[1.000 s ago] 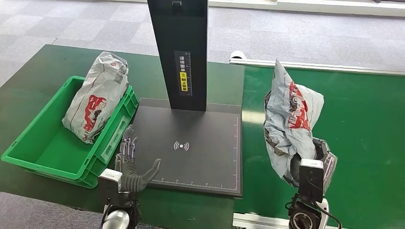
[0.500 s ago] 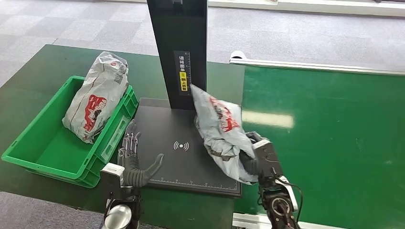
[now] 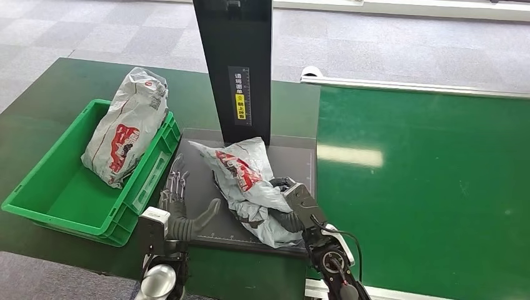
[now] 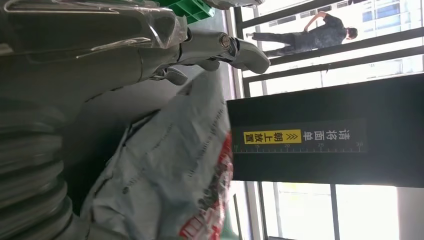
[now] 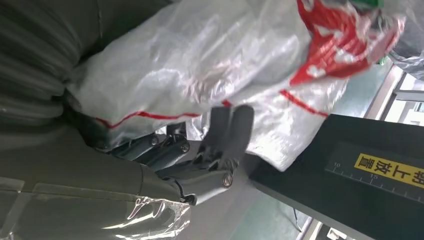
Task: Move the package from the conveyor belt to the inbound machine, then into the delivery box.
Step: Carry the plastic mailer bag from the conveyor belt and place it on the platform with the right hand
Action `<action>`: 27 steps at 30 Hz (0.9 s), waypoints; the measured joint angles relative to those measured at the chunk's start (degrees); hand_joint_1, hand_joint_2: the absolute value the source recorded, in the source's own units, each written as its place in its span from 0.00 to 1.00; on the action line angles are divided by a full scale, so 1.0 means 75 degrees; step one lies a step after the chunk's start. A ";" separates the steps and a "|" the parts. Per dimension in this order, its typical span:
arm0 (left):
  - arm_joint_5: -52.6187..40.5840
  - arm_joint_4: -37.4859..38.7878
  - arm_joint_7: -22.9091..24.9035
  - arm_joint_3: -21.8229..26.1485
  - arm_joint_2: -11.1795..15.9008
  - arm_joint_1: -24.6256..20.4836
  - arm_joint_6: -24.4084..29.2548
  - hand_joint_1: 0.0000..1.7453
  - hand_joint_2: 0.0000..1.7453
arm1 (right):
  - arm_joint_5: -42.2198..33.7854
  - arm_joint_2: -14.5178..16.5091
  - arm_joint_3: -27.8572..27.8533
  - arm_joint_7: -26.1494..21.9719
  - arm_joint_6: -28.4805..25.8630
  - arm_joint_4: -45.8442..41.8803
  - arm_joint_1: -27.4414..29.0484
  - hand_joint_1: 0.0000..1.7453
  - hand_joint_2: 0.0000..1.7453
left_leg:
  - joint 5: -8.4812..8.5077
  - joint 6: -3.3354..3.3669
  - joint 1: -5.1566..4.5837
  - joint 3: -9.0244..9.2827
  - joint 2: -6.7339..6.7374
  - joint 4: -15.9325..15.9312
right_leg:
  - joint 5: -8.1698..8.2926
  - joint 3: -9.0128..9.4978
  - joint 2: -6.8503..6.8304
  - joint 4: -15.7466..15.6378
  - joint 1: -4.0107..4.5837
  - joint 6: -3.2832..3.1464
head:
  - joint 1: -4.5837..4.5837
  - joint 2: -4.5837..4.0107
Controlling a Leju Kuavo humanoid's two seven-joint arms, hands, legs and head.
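The right robot hand (image 3: pixel 294 209) holds a grey package (image 3: pixel 247 181) on the black plate of the inbound machine (image 3: pixel 294 164), its fingers clamped on the bag's near end so the red-printed face lies up under the machine's upright column (image 3: pixel 234 69). The bag rests across the middle of the plate, its far end just short of the column's foot, a placement that appears meant to let the machine read it. The left robot hand (image 3: pixel 178 212) hovers over the plate's near left corner with fingers apart and nothing in them, beside the package and seemingly ready to take it on toward the box. The green delivery box (image 3: pixel 44 194) sits at the left edge of the tabletop (image 3: pixel 75 78), touching the machine's plate, and already carries another package (image 3: pixel 128 128) leaning on its far wall. The conveyor belt (image 3: pixel 425 169) runs along the right side.
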 joint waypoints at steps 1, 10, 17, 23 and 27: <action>-0.0018 -0.0017 0.0010 0.0001 -0.0006 0.0009 0.0007 0.00 1.00 | -0.0029 -0.0015 0.0026 -0.0045 -0.0044 0.0032 -0.0008 0.00 1.00 | 0.0000 0.0000 0.0000 0.0000 0.0000 0.0000 | 0.0000 0.0000 0.0000 0.0000 0.0000 0.0000 | 0.0000 0.0000; -0.0177 -0.0126 0.0002 0.0052 -0.0034 0.0096 0.0079 0.00 1.00 | -0.0192 -0.0162 0.0096 -0.0674 -0.0378 0.0012 -0.0014 0.00 1.00 | 0.0000 0.0000 0.0001 0.0001 -0.0001 0.0000 | 0.0000 0.0000 0.0000 0.0001 0.0001 0.0000 | 0.0001 0.0000; -0.0274 -0.0130 -0.0113 0.0060 -0.0031 0.0097 0.0034 0.00 1.00 | -0.1396 -0.0176 0.0072 -0.1701 0.0471 -0.0470 0.0127 0.00 1.00 | 0.0000 0.0000 0.0001 0.0004 0.0000 0.0001 | 0.0000 -0.0001 0.0000 0.0000 0.0001 0.0000 | 0.0000 0.0000; -0.0535 -0.0129 -0.0275 -0.0017 -0.0003 0.0115 -0.0122 0.00 1.00 | -0.2933 -0.0249 0.0028 -0.2500 0.1919 -0.1605 0.0556 0.00 1.00 | -0.0001 -0.0001 0.0001 0.0003 0.0001 0.0001 | 0.0000 -0.0005 0.0001 0.0000 0.0001 0.0000 | 0.0000 0.0000; -0.0935 -0.0103 -0.0197 -0.0219 0.0036 0.0043 -0.0221 0.00 1.00 | -0.4530 -0.0314 -0.0195 -0.2524 0.3360 -0.2254 0.0682 0.00 1.00 | -0.0001 -0.0001 0.0000 0.0004 0.0001 0.0001 | 0.0000 -0.0001 0.0001 -0.0001 0.0000 0.0000 | 0.0002 0.0000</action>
